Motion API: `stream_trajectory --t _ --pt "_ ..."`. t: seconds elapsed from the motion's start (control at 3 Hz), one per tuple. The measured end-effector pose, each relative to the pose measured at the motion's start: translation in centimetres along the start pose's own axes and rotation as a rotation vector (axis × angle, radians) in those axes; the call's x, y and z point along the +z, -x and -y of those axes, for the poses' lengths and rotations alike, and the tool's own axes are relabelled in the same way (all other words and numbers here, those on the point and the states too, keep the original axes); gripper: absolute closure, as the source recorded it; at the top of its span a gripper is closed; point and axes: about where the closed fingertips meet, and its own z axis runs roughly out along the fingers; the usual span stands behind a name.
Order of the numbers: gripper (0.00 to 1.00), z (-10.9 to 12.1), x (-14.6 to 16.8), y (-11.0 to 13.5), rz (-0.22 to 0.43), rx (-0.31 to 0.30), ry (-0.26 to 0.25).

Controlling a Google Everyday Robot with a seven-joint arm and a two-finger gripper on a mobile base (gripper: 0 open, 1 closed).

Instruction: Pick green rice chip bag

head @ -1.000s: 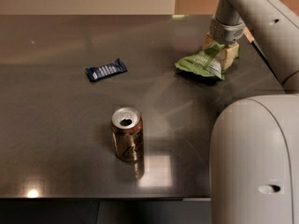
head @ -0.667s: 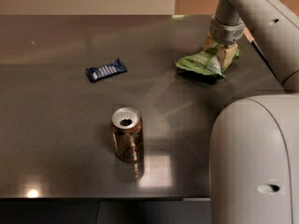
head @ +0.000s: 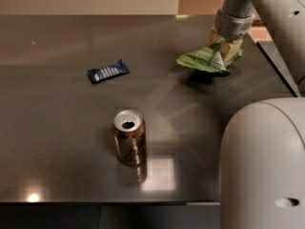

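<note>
Gripping the green rice chip bag [head: 202, 60] at the far right of the dark table [head: 57, 147], the gripper [head: 224, 44] is lifting it, jaws pinching the bag's right end. A shadow is showing under the bag. A blue wrapper [head: 108, 71] is lying well left. A can [head: 129, 138] is standing upright, nearer, centre.

Upright open-topped can [head: 129, 138] on a dark table [head: 57, 128]. Behind and right of the can, gripper [head: 224, 46] clamped on the right end of the green rice chip bag [head: 202, 60]. Behind and left of the can, blue wrapper [head: 108, 71], lying flat.
</note>
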Motion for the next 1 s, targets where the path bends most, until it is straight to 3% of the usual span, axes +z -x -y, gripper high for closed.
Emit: stream_trajectory --t 0.33,0.67,1.0 --pt "1.00 0.4 -4.3 2.6 0.090 0.037 -0.074" --pt "1.00 3.1 -9.7 5.8 0.150 0.052 -0.214" --pt "1.00 3.1 -9.7 5.8 0.150 0.052 -0.216"
